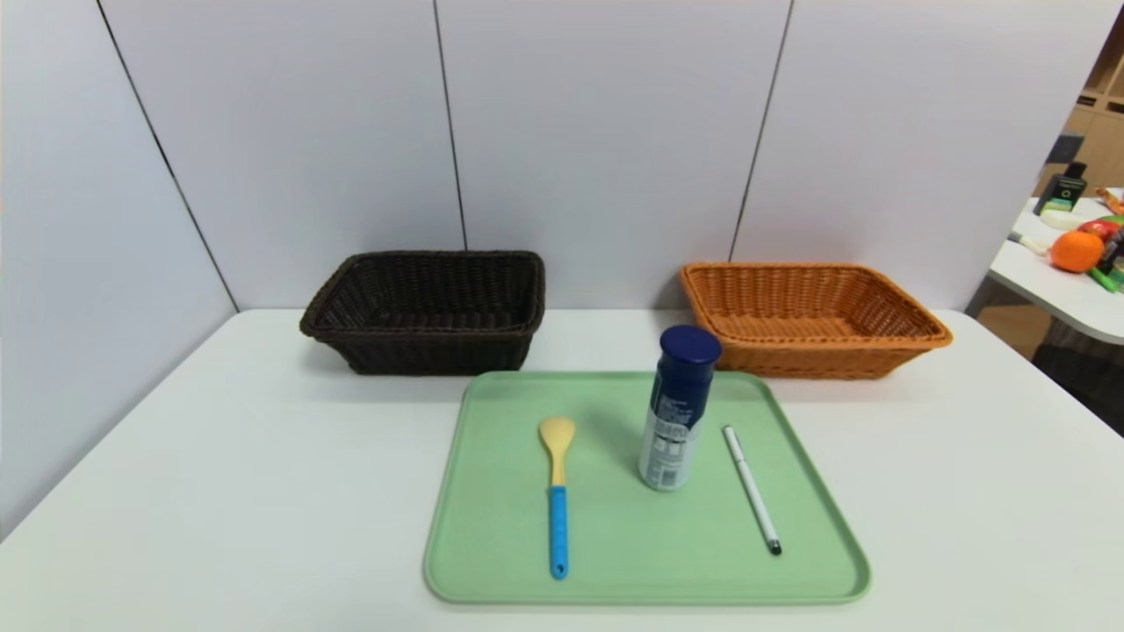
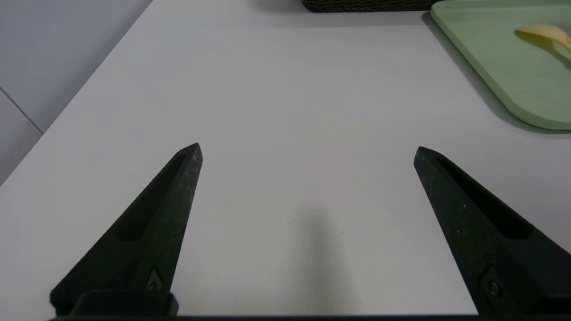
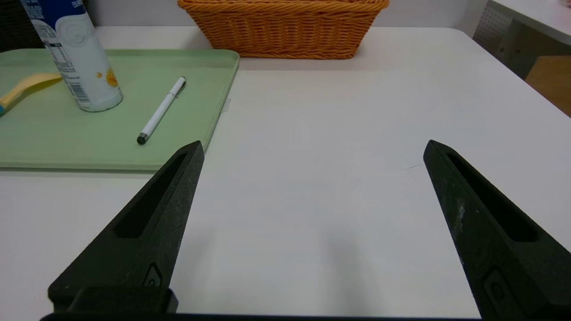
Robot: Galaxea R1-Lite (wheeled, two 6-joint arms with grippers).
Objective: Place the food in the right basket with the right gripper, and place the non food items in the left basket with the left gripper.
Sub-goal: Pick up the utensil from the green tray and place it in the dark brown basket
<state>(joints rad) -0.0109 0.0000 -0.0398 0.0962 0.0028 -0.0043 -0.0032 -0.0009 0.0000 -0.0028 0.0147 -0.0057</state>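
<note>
From here the sorting looks not yet begun: the blue-capped white cylindrical canister (image 1: 674,412) stands on the green tray (image 1: 615,590), both black pointed grippers, left (image 2: 308,154) and right (image 3: 314,149), wait with empty fingers spread, and a first reach seems due.

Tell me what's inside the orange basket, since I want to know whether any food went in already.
Nothing shows inside the orange basket; its woven back wall and part of its floor are bare. The strip of floor behind its front rim is hidden.
</note>
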